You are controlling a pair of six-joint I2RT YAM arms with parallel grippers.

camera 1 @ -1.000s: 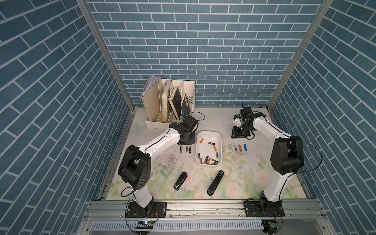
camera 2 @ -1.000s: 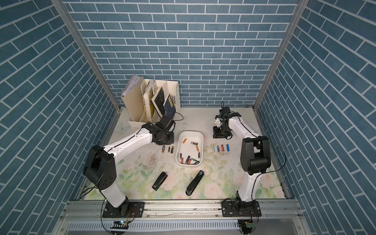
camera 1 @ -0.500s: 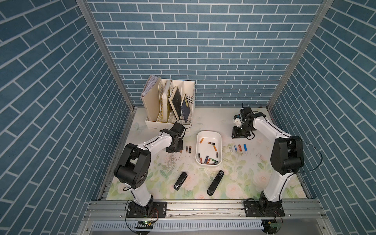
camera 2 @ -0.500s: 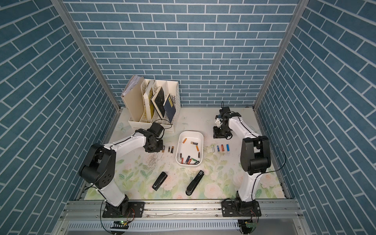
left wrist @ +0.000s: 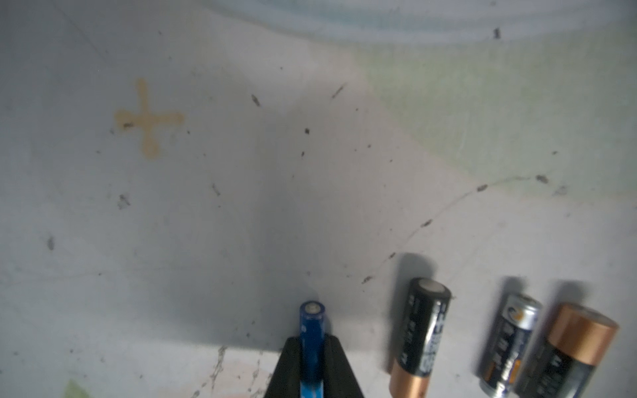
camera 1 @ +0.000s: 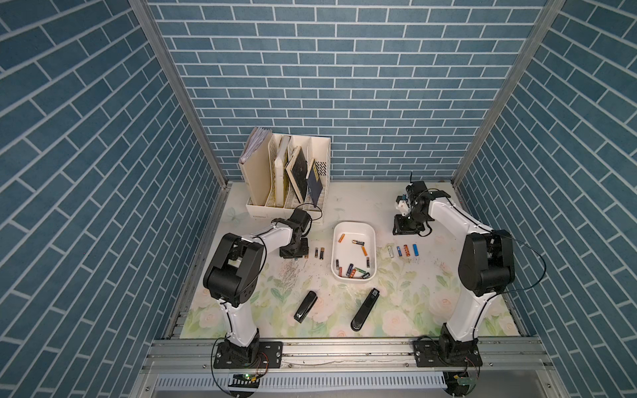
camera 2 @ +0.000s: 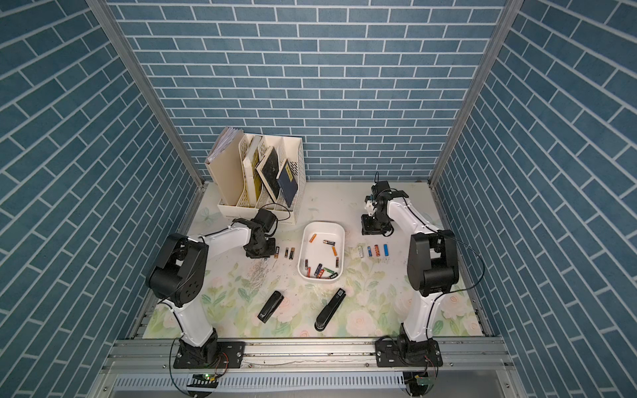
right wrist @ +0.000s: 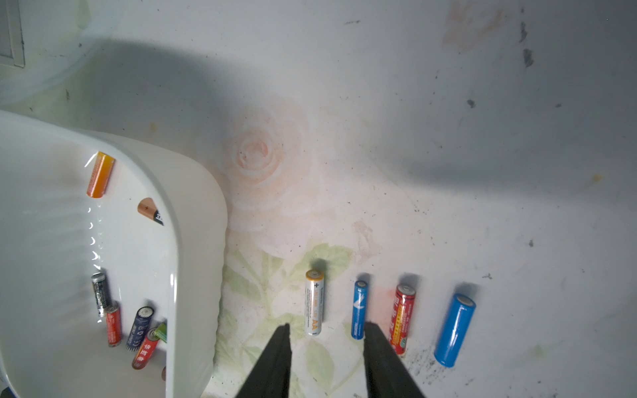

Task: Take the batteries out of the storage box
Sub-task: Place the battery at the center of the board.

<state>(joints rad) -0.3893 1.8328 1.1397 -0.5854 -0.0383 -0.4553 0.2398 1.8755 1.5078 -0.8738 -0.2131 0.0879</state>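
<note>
The white storage box [camera 1: 354, 224] sits mid-table with several batteries [camera 1: 355, 272] in it. My left gripper [left wrist: 312, 339] is shut on a thin blue battery [left wrist: 312, 320], low over the mat left of the box. Three batteries [left wrist: 422, 330] lie in a row beside it, seen in both top views [camera 1: 319, 253] [camera 2: 289, 253]. My right gripper [right wrist: 327, 327] hangs open and empty behind a row of several batteries [camera 1: 402, 250] right of the box: white [right wrist: 314, 301], blue [right wrist: 359, 308], red [right wrist: 403, 317] and a thick blue one [right wrist: 455, 329].
A cream file organizer [camera 1: 286, 172] with books stands at the back left. Two black staplers [camera 1: 305, 306] [camera 1: 365, 308] lie toward the front. A patch of dark scuff marks lies in front of the left gripper.
My left arm has swung left from beside the box and come down toward the mat next to the three batteries, holding the blue battery. The right arm has not moved.
</note>
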